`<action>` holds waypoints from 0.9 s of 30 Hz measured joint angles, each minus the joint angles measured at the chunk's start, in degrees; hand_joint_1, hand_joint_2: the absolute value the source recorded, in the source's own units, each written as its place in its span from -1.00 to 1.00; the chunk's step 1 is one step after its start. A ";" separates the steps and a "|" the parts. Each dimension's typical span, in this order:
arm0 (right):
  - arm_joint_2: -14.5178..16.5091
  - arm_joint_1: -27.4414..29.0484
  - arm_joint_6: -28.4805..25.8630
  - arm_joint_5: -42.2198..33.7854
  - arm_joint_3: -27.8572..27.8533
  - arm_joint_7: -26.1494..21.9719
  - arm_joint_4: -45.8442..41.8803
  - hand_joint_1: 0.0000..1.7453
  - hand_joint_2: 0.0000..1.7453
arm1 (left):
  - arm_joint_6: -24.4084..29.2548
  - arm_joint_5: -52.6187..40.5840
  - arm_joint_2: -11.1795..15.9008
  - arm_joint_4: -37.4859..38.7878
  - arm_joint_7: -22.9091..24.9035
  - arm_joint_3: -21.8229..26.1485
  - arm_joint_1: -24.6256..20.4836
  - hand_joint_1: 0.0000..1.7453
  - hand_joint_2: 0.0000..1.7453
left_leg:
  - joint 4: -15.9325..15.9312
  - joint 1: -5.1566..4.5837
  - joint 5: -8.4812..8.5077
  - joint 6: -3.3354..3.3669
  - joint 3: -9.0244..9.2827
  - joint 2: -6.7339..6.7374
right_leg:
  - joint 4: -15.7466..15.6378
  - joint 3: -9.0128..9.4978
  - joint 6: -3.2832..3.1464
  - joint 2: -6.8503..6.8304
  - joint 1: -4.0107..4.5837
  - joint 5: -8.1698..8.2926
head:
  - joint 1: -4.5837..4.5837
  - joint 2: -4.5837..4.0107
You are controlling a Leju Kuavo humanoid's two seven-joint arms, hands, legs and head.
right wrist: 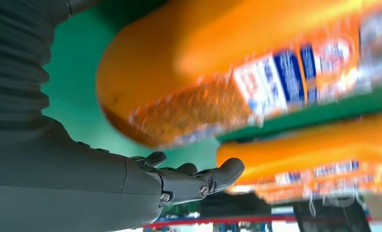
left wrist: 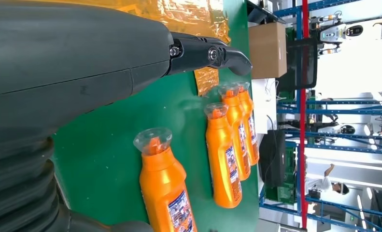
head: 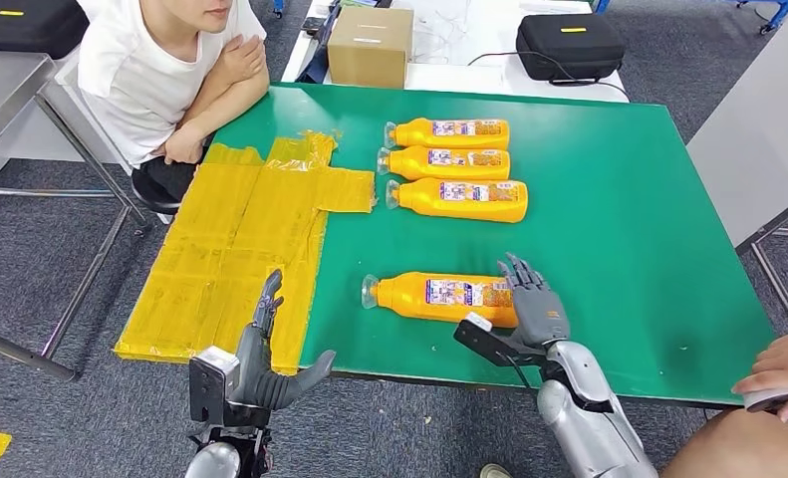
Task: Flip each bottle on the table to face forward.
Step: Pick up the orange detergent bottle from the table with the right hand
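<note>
The right hand's fingers point(head: 522, 276) were spread and extended, lying at the base end of the nearest bottle point(head: 439, 296) and closed on nothing; whether they touched it could not be told. That right hand point(head: 534, 304) sat at the near edge of the green worktop point(head: 629, 239). The left hand point(head: 265, 368) hovered off the front edge beside the yellow taped patch point(head: 240, 249), fingers apart and empty.

The nearest bottle lay on its side, label up, cap pointing toward the yellow patch. Well behind it, three more bottles point(head: 454, 164) lay side by side in a row, labels also showing. By that reading all four looked already turned, but the right hand still had to take hold of the nearest bottle and move it.
</note>
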 joint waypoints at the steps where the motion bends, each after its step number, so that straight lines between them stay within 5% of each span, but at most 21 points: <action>1: 0.10 -0.52 0.70 0.35 0.46 0.72 0.81 -1.00 1.00 | 0.00 0.00 0.00 0.07 0.01 -0.01 -0.05 -1.00 1.00 | 0.00 0.00 0.00 0.00 0.00 0.00 | 0.00 0.00 0.00 0.00 0.00 0.00 | 0.00 0.00; 14: 0.32 -9.20 4.90 2.44 6.05 4.97 11.00 -0.94 1.00 | 0.23 0.01 0.00 0.33 0.13 0.09 -0.08 -1.00 1.00 | 0.00 0.00 0.02 0.01 0.17 0.02 | -0.01 0.12 0.00 0.02 0.00 0.03 | 0.00 0.00; 18: 0.48 -10.89 4.83 2.65 7.35 4.79 13.39 0.97 1.00 | 0.26 0.02 0.00 0.35 0.13 0.10 -0.11 -1.00 1.00 | 0.01 0.00 0.02 0.01 0.24 0.03 | -0.01 0.20 0.00 0.02 0.00 0.03 | 0.00 0.00; 27: 0.57 -13.93 6.77 2.58 9.09 4.64 18.22 0.91 1.00 | 0.34 0.02 0.00 1.00 0.13 0.10 -0.47 -1.00 1.00 | 0.01 -0.01 0.02 0.01 0.42 0.01 | -0.02 0.38 0.00 0.01 -0.01 0.02 | 0.00 0.00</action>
